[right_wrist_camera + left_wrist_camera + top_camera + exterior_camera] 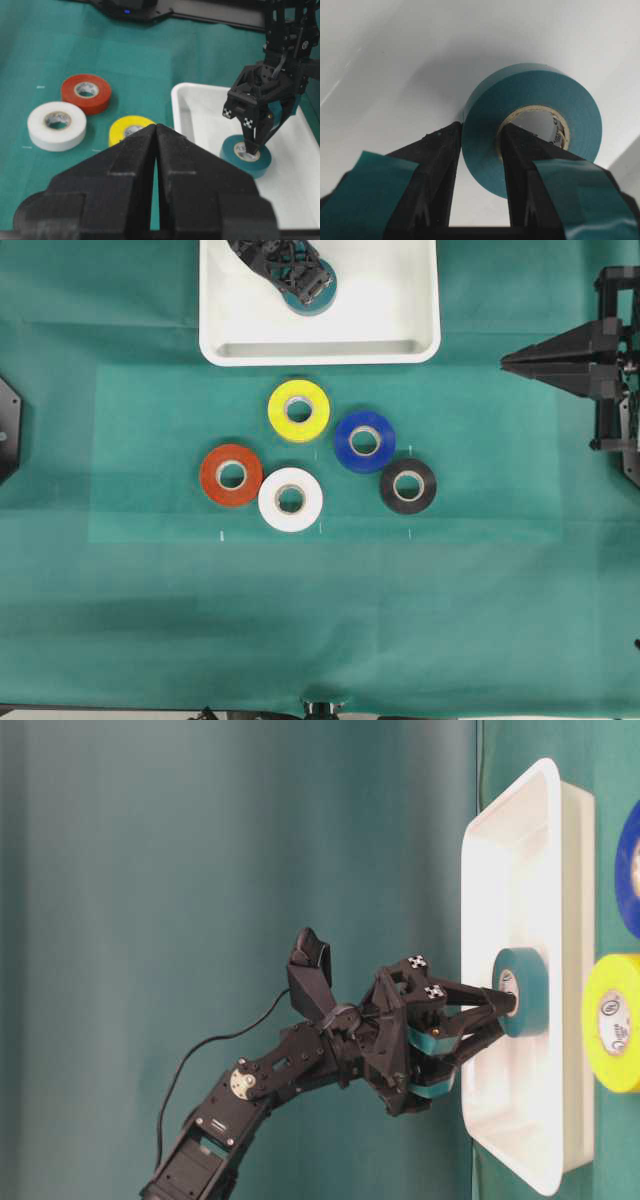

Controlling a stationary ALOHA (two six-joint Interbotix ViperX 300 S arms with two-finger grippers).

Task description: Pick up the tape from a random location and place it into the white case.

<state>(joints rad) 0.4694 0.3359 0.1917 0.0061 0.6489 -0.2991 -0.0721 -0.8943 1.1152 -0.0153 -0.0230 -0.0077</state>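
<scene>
While the left gripper (480, 165) is clamped on the wall of the teal tape (540, 100), one finger in the core, the roll already sits inside the white case (420, 340), so you only need to release. The near rim is close (lift straight up). The right gripper (156, 150), jaws together, waits well apart.

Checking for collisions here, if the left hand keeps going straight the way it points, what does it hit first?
Most likely the floor of the white case: the left hand points down into it, shut on the tape.
</scene>
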